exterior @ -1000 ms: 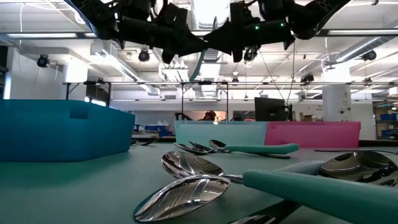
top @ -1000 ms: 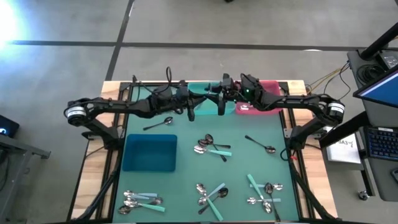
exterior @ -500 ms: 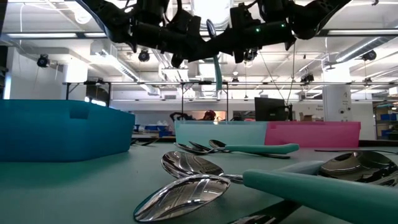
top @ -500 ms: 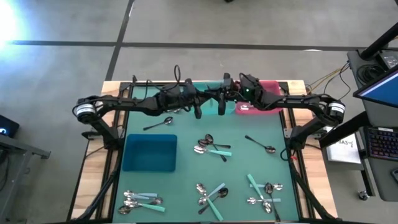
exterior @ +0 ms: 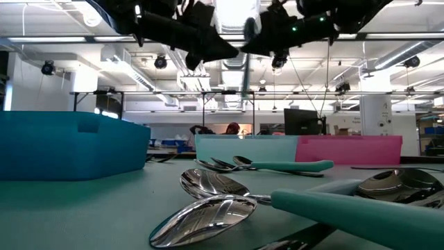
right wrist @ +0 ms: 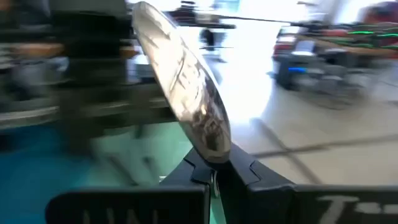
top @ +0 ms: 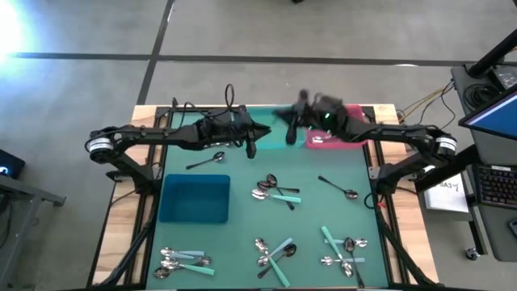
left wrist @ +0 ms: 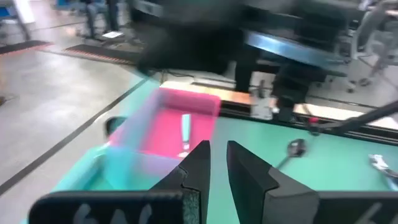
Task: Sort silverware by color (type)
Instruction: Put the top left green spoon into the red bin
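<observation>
My right gripper (top: 292, 121) is high over the far middle of the table, shut on a teal-handled spoon (top: 289, 136). The spoon's shiny bowl (right wrist: 183, 93) stands up past the fingers. Just to its left, my left gripper (top: 250, 139) hangs at about the same height. Its fingers (left wrist: 200, 163) stand a narrow gap apart with nothing between them. A teal bin (top: 262, 115) and a pink bin (top: 343, 129) stand below, along the far edge. A blue bin (top: 194, 200) sits left of centre. My right gripper pinches the spoon between its two fingers at the neck, just under the bowl (right wrist: 211, 157). The fingers come in about level from the table's right side and lie across the spoon. The spoon is lifted clear and upright, bowl on top (exterior: 250, 29), with the teal handle pointing down.
Loose spoons lie on the green mat: one silver (top: 206, 160), one dark (top: 338, 187), a cluster in the middle (top: 275, 191) and heaps near the front (top: 184, 260) (top: 275, 252) (top: 343, 249). One teal-handled spoon (left wrist: 185, 130) lies in the pink bin.
The spoon first hung tilted at my left gripper, then swung upright and went right to my right gripper. My left gripper has since drawn back toward the table's left and stands clear of the spoon. My right gripper has risen slightly with the spoon.
</observation>
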`<state>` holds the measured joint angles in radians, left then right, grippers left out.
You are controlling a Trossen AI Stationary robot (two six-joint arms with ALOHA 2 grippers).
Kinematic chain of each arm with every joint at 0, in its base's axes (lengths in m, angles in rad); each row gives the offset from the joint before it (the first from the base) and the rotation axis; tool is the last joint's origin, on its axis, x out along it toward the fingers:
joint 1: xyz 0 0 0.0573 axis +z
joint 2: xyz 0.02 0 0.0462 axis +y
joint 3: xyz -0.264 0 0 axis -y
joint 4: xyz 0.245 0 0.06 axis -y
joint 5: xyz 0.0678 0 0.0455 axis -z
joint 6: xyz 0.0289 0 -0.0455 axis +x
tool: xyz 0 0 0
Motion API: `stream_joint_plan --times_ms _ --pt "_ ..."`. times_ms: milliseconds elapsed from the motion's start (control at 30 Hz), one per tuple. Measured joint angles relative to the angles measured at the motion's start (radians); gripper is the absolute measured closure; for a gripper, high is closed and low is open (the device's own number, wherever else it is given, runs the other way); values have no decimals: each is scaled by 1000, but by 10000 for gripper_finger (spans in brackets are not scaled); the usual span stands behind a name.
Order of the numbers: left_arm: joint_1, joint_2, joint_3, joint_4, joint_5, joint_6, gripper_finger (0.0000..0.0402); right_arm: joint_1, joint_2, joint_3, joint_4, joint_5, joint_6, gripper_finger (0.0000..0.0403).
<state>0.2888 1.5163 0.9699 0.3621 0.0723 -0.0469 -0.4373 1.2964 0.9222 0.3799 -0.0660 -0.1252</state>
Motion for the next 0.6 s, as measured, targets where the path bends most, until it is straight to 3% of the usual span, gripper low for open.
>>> stream_joint_plan --times_ms 67,233,600 --pt "-1 -18 0 -35 9 0 365 -1 -20 0 -33 78 -27 398" --pt "-4 -50 0 -129 -2 1 364 1 -74 -1 -122 111 -52 397" --pt "10 -173 1 -319 -6 29 363 -7 -148 -2 -357 368 -53 396"
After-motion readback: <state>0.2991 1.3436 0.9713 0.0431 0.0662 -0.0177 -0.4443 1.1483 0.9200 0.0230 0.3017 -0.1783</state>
